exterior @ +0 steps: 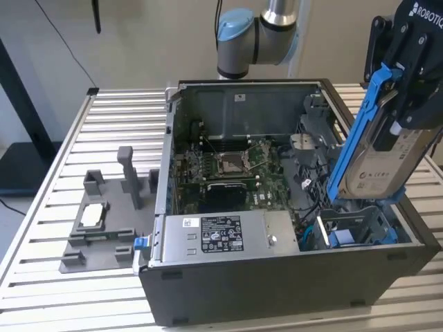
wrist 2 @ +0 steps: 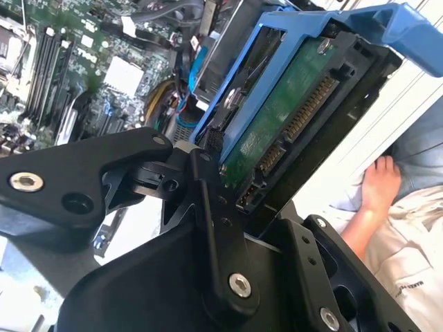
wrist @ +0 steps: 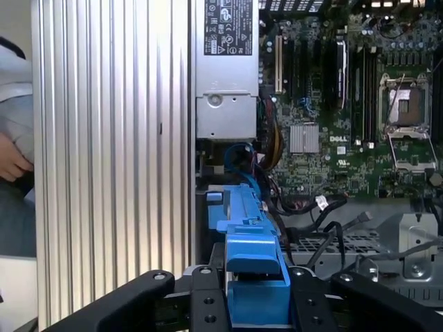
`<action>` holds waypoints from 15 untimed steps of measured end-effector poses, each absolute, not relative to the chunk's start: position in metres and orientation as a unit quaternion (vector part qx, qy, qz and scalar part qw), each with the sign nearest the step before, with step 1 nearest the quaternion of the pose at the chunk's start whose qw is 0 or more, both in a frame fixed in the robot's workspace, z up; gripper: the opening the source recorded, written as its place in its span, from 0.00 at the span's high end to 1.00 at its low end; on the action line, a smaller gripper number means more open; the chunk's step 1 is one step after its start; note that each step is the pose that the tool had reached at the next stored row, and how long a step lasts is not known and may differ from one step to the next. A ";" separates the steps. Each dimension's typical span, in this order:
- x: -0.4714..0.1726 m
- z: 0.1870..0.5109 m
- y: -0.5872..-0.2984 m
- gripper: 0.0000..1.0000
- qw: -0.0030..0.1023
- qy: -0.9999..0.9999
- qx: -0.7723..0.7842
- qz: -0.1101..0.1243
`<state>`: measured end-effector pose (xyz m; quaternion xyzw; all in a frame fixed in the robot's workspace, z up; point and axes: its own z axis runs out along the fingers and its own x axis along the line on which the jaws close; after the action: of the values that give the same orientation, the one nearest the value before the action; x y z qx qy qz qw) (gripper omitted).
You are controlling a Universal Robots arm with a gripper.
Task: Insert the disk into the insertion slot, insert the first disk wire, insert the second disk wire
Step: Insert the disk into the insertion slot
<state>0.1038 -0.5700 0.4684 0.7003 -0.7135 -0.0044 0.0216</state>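
**Disk held over the drive cage.** In the exterior view the gripper (exterior: pixel 398 117) stands at 2 o'clock, above the near corner of the open black PC case (exterior: pixel 277 290) on the exterior view's right. Its jaws are closed on the disk (exterior: pixel 377 152), one finger on each side near the upper end.

The disk's long axis is steeply tilted. The upper end leans toward 1 o'clock and the lower end points toward 7 o'clock, down into the case. The blue carrier edge faces the exterior view's left.

The lower end hangs just above the insertion slot (exterior: pixel 353 225), at 6 o'clock from the disk. Contact between them cannot be told.

The second wrist view shows the disk's (wrist 2: pixel 277 124) green circuit-board face, with the connector edge at the gripped end. A person's hand (wrist 2: pixel 381 183) shows beyond it.

The power-supply box (exterior: pixel 214 235) lies at 9 o'clock from the slot. The grey fixture tray (exterior: pixel 104 221) rests on the slatted table (exterior: pixel 41 290), outside the case.
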 end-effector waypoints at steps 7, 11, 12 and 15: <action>0.104 0.463 -0.570 0.67 0.022 -0.714 0.700 -0.002; 0.105 0.460 -0.570 0.67 0.022 -0.714 0.700 0.000; 0.105 0.459 -0.570 0.67 0.022 -0.714 0.700 0.001; 0.105 0.456 -0.570 0.67 0.022 -0.714 0.700 0.002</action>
<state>0.1049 -0.5705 0.4564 0.7002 -0.7136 0.0020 0.0223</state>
